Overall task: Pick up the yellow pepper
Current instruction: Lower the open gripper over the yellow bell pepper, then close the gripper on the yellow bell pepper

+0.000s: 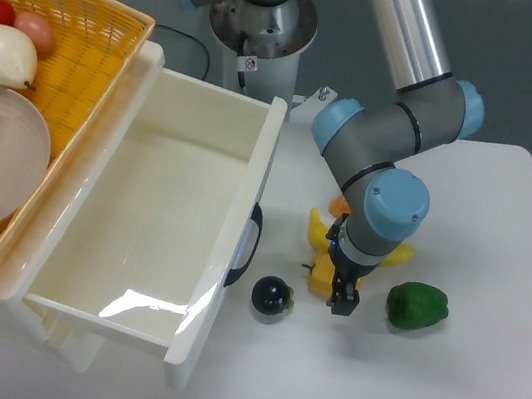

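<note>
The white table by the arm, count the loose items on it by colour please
Yellow: 2, the yellow pepper and a banana
Green: 1, a green pepper
Black: 1, a small round item
Orange: 1, mostly hidden
Total: 5

One fixed camera looks steeply down onto the table [438, 389].
</note>
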Motion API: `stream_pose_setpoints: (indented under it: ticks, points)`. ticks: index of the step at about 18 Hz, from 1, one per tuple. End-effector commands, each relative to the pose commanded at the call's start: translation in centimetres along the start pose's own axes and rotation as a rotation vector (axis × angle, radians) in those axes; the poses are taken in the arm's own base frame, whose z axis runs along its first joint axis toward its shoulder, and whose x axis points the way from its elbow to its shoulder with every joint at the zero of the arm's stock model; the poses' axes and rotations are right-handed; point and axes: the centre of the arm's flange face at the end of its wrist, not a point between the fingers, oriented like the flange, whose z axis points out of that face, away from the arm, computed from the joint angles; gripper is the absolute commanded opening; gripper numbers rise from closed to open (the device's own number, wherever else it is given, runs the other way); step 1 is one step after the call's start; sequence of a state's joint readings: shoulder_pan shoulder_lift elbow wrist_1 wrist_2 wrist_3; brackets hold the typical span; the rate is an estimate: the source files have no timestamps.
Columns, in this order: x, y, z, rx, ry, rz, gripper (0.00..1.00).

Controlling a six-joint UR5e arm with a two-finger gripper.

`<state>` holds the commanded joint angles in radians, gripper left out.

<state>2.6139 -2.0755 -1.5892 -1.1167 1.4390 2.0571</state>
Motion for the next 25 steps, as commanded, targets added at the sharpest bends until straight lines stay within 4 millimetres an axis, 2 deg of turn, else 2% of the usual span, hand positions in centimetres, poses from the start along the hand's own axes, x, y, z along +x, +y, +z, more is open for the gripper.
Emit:
stream_pose_setpoints:
  ticks: [12, 25]
  points:
    - [0.5, 0.5, 0.0, -0.028, 0.038, -0.001, 1.0]
    - [0.1, 0.4, 2.0, -0.019, 0.059, 0.006, 1.0]
